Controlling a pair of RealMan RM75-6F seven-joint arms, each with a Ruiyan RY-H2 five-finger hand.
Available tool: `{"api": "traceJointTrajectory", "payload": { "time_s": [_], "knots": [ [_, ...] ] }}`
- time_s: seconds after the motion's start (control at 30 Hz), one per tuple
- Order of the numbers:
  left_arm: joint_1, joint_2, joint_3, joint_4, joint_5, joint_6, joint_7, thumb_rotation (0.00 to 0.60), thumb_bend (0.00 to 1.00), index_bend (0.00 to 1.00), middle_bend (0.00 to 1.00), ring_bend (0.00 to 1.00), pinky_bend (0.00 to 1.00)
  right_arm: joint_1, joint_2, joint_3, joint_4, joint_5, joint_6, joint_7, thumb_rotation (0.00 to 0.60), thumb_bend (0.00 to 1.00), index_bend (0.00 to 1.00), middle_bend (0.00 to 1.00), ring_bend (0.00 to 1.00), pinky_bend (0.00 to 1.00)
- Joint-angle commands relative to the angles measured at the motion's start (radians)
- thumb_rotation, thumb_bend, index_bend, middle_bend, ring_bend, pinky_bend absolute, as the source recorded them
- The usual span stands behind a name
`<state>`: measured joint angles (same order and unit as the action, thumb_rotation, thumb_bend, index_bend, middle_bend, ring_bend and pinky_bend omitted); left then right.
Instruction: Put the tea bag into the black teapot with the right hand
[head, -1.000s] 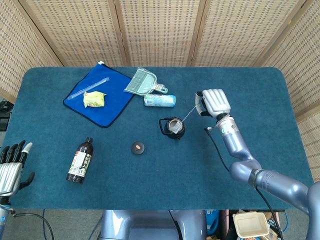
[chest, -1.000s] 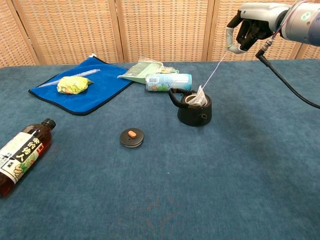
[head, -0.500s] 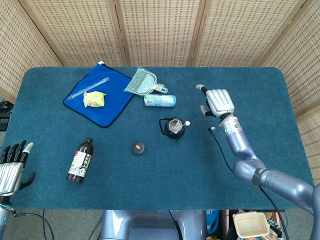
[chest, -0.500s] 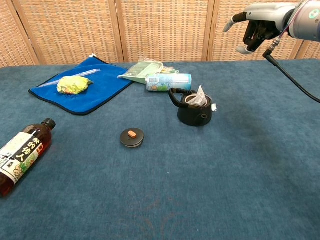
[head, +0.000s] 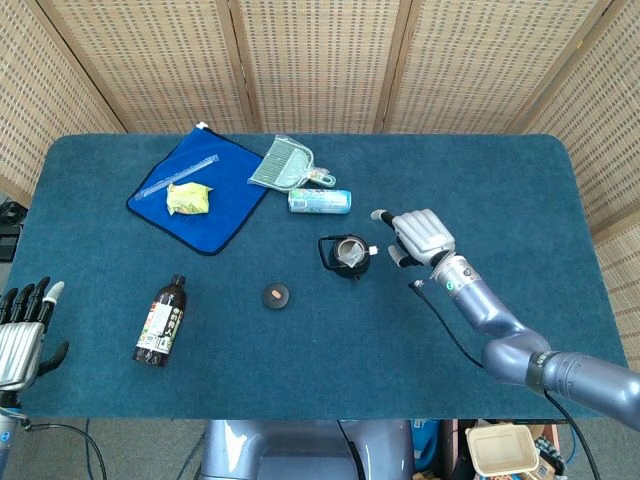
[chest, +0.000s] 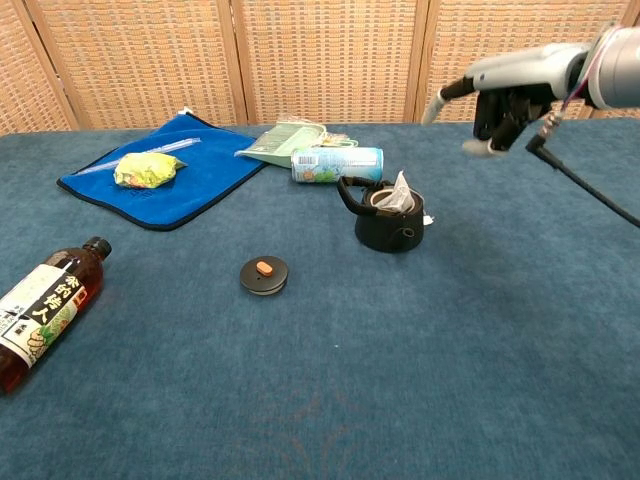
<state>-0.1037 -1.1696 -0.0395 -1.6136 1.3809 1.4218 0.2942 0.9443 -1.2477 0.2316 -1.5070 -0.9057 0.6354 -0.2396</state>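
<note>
White paper tea bag (chest: 402, 190) sits in the open mouth of the small black teapot (chest: 388, 222), corner poking above the rim; only chest view shows that. Its tag (head: 373, 248) hangs outside the rim. Right robot hand (head: 418, 236) is beside the pot, released, fingers spread. Left robot hand (head: 22, 332), head view only, empty at the bench (head: 330, 330) edge.

The right hand (head: 420, 236) has pale grey fingers (head: 383, 216) with dark undersides; behind them, a glossy blue-grey metallic arm (head: 500, 340) trailing a thin black cable (chest: 585, 185). The left hand (head: 20, 335) is grey, dark-fingered, one fingertip white.
</note>
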Motion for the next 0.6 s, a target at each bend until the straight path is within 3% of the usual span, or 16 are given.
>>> {"api": "traceJointTrajectory", "payload": {
  "time_s": [0.03, 0.37, 0.6],
  "knots": [
    [0.0, 0.008, -0.006, -0.005, -0.001, 0.007, 0.003, 0.6, 0.35, 0.0, 0.0, 0.0, 0.0, 0.002, 0.027, -0.029, -0.041, -0.026, -0.033, 0.012, 0.6, 0.68, 0.24, 1.0, 1.0, 1.0],
    [-0.009, 0.037, -0.021, -0.034, 0.007, 0.018, 0.003, 0.6, 0.35, 0.0, 0.0, 0.0, 0.0, 0.004, 0.038, -0.076, -0.09, -0.073, -0.053, 0.023, 0.6, 0.68, 0.24, 1.0, 1.0, 1.0],
    [-0.007, 0.036, -0.015, -0.046, 0.005, 0.017, 0.02, 0.6, 0.35, 0.0, 0.0, 0.0, 0.0, 0.017, 0.009, -0.095, -0.067, -0.08, -0.061, 0.035, 0.6, 0.68, 0.24, 1.0, 1.0, 1.0]
  ]
}}
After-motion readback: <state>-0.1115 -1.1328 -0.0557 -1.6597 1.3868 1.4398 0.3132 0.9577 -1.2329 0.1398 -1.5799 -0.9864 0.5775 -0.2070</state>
